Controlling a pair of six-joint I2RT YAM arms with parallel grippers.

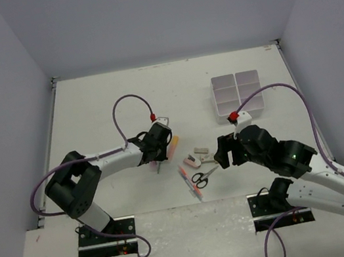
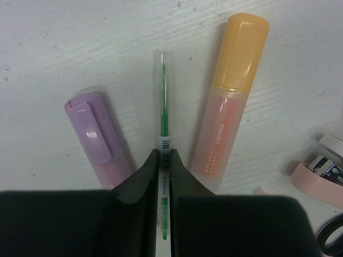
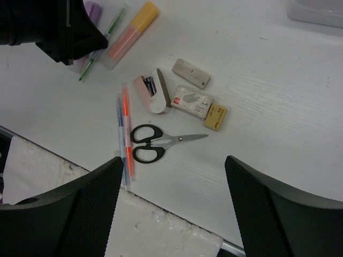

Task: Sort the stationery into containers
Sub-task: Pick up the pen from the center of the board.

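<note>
The left hand [image 2: 165, 160] is pinched shut on the green pen [image 2: 164, 101], which runs up the frame's centre between the lilac highlighter [image 2: 99, 142] and the orange highlighter [image 2: 230, 101] on the tabletop [image 2: 80, 48]. The right hand [image 3: 172, 182] gapes wide and empty at the bottom of the frame, with the scissors [image 3: 155, 143] just above it. The organiser box [image 1: 238, 95] sits upper right, well apart.

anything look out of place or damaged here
Nothing looks damaged or spilled. The black-handled scissors lie loose on the white table, and the white divided plastic organiser box looks empty. The left gripper is shut on the thin green pen between the lilac highlighter and the orange highlighter.
</note>
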